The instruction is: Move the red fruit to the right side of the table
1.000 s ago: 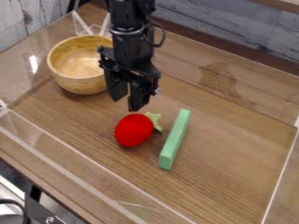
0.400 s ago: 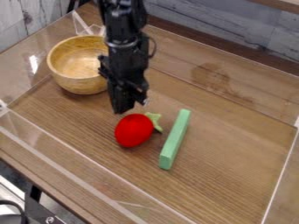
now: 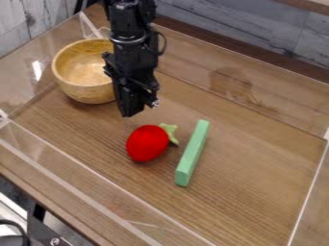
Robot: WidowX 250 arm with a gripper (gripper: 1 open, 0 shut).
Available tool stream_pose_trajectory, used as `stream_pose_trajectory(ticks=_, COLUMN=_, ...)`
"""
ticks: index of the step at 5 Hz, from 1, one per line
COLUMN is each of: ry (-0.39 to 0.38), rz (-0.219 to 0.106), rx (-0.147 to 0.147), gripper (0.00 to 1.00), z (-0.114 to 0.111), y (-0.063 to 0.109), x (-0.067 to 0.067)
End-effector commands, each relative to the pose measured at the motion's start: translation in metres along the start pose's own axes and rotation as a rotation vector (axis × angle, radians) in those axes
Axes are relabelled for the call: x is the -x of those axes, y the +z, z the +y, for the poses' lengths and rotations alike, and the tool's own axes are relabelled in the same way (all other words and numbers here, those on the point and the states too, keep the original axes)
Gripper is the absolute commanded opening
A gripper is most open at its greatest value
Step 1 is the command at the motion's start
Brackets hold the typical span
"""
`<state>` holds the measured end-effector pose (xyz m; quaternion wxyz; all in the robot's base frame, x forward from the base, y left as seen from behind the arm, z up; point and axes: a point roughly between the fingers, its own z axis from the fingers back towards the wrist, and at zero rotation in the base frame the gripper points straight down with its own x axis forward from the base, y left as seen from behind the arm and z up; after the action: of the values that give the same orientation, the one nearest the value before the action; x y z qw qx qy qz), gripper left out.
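Brown wood-grain tabletop (image 3: pixel 257 159), bordered on all visible sides by low clear acrylic walls (image 3: pixel 154 216). Behind the far edge: a grey weathered plank backdrop. Beyond the near-left corner: dark cabling or hardware, too blurred to identify.

Item: round light wooden bowl (image 3: pixel 85 70), standing upright near the far-left corner of the table, interior pale and glossy.

Item: small bright red rounded strawberry-like toy fruit (image 3: pixel 149 142) with a pale green leafy top, lying on its side roughly at the middle of the table, leafy end turned toward the right edge. It rests on the wood, untouched by the arm.

Item: long light-green flat bar (image 3: pixel 193 152), lying just beside the fruit on its right, running from the far side toward the near edge at a slight slant. Whether the leaf tips touch the bar cannot be told.

Item: black robot arm with black gripper (image 3: pixel 134 110), pointing straight down between the bowl and the fruit, closer to the far edge than the fruit. Its fingertips sit low, close to the wood just above and left of the fruit in the picture, apart from it. The jaws appear drawn nearly together with only a narrow gap; the exact opening cannot be told from this dark view. Nothing shows between them.
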<state>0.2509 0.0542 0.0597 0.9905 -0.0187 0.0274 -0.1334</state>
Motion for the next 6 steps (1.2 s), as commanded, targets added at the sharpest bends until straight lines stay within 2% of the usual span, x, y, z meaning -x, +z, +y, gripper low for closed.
stream_pose_trajectory(ticks=1, ry=-0.009, rz=-0.04, rx=-0.021, gripper=1.0, z=-0.002, y=-0.003, x=-0.001)
stream_pose_trajectory(ticks=2, ry=0.011, rz=-0.06, rx=-0.032, gripper=0.0, z=-0.012, y=0.0, x=0.001)
stream_pose_trajectory(ticks=3, ry=0.079, rz=-0.064, rx=-0.032, gripper=0.0, z=-0.011, y=-0.003, x=-0.007)
stream_pose_trajectory(ticks=5, ry=0.235, rz=-0.127, rx=-0.052, gripper=0.0, z=-0.026, y=0.027, x=-0.033)
stream_pose_trajectory(ticks=6, ry=0.236, rz=-0.123, rx=-0.051, gripper=0.0, z=-0.028, y=0.027, x=-0.033)
